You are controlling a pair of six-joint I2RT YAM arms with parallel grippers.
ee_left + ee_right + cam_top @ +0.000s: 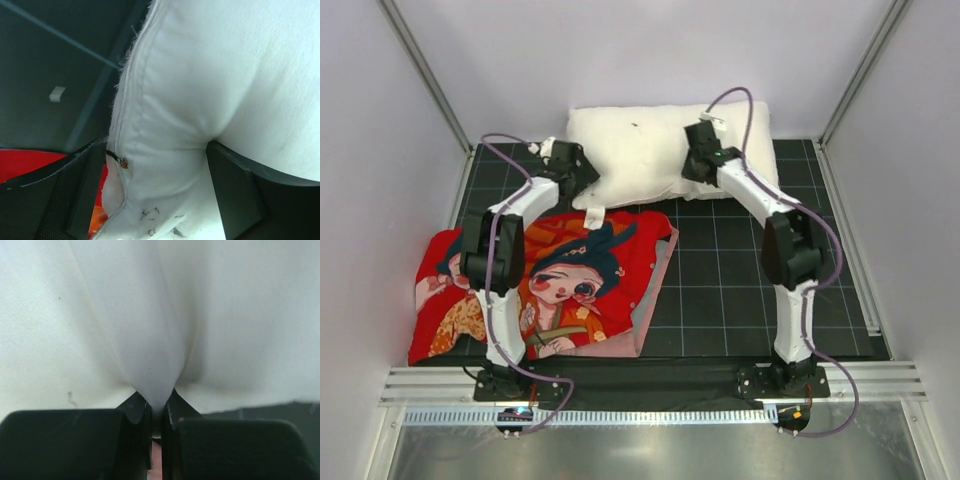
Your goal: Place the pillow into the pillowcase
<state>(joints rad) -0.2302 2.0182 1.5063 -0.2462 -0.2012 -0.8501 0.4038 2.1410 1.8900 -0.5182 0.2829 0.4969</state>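
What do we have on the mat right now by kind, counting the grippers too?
white pillow: 1
red printed pillowcase: 1
grippers: 2, the left gripper and the right gripper
Total: 4

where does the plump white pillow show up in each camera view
top external: plump white stuffed pillow sits at top centre of the picture.
left wrist: it fills centre and right, its seamed edge between the fingers of the left tool.
right wrist: it fills nearly all the frame, a fold pinched in the right tool.
shared landmark: black gridded mat, upper left in left wrist, lower right in right wrist.
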